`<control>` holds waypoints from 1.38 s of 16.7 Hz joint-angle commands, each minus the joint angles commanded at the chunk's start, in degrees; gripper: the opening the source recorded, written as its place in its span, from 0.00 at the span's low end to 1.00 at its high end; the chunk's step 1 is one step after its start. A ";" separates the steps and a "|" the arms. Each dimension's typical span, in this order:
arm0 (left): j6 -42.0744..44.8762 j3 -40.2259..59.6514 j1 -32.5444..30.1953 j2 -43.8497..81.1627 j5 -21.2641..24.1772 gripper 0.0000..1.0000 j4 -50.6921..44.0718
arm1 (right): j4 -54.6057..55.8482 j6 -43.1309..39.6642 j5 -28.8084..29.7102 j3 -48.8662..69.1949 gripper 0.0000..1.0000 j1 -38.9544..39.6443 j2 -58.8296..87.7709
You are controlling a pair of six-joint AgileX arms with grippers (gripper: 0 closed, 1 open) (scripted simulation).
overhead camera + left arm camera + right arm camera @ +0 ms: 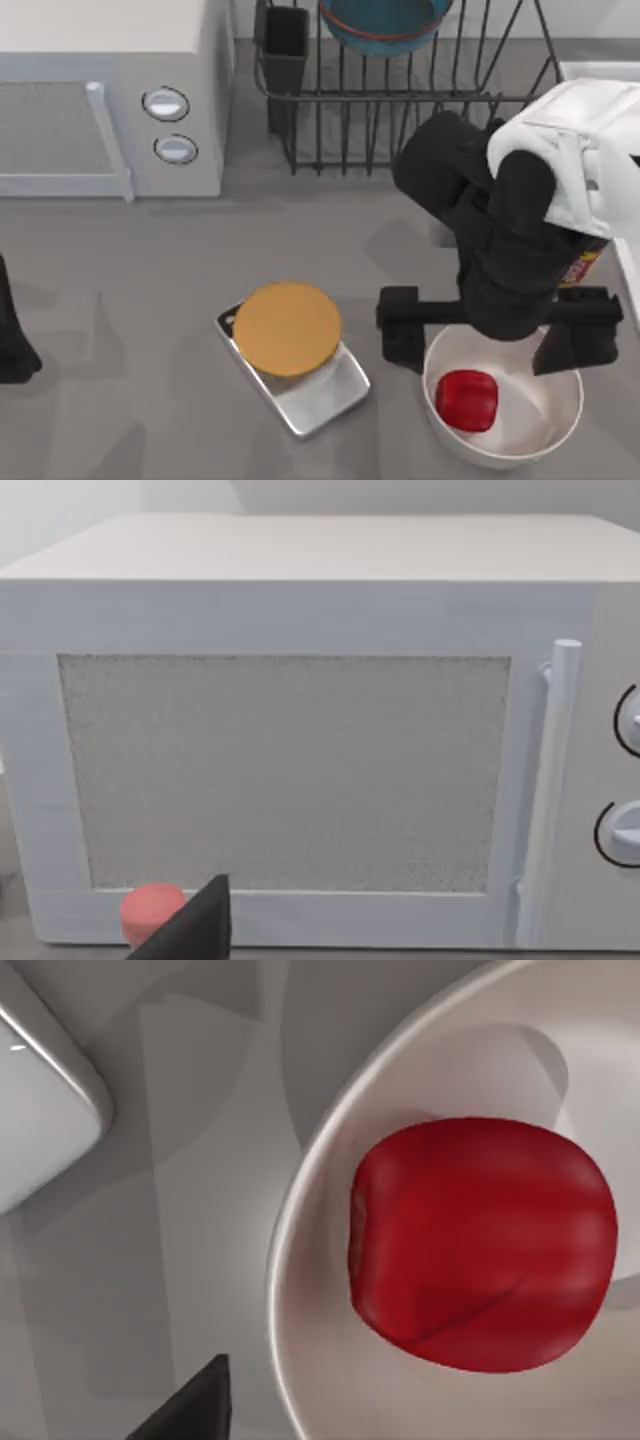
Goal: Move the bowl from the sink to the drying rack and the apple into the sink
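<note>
Red apple [468, 400] lies in the white bowl [560, 425] directly beneath my wide-spread right pincer [500, 335].

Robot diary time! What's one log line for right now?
bowl: in drying rack | apple: in white bowl | right gripper: open, above apple

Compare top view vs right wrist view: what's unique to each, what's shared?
Top view alone: the blue bowl sitting in the drying rack, the microwave, the orange disc on its metal tray, and the right tool hanging open over the white bowl.

Right wrist view alone: the apple's crease, close up.

Shared: apple in the white bowl, tray corner, grey table.
</note>
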 joint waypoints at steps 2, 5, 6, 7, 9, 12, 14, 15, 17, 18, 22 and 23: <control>0.00 0.00 0.00 0.00 0.00 1.00 0.00 | 0.14 -0.07 -0.01 -0.18 1.00 -0.29 -0.17; 0.00 0.00 0.00 0.00 0.00 1.00 0.00 | 1.99 -0.26 -0.25 -1.71 1.00 -0.26 0.49; 0.00 0.00 0.00 0.00 0.00 1.00 0.00 | 3.49 -0.27 -0.36 -2.89 1.00 -0.32 1.10; 0.00 0.00 0.00 0.00 0.00 1.00 0.00 | 5.29 -0.23 -0.47 -4.27 1.00 -0.42 1.90; 0.00 0.00 0.00 0.00 0.00 1.00 0.00 | 9.55 -0.05 -0.64 -7.33 1.00 -0.55 3.92; 0.00 0.00 0.00 0.00 0.00 1.00 0.00 | 16.41 0.12 -0.60 -11.49 1.00 -0.46 7.43; 0.00 0.00 0.00 0.00 0.00 1.00 0.00 | 20.48 0.20 -0.37 -13.13 1.00 -0.20 9.29; 0.00 0.00 0.00 0.00 0.00 1.00 0.00 | 22.14 0.24 -0.23 -13.50 1.00 -0.07 9.93; 0.00 0.00 0.00 0.00 0.00 1.00 0.00 | 24.21 0.32 0.01 -13.73 1.00 0.14 10.60; 0.00 0.00 0.00 0.00 0.00 1.00 0.00 | 24.40 0.33 0.04 -13.74 1.00 0.16 10.66; 0.00 0.00 0.00 0.00 0.00 1.00 0.00 | 24.40 0.33 0.04 -13.74 0.92 0.16 10.66; 0.00 0.00 0.00 0.00 0.00 1.00 0.00 | 24.40 0.33 0.04 -13.74 0.85 0.16 10.66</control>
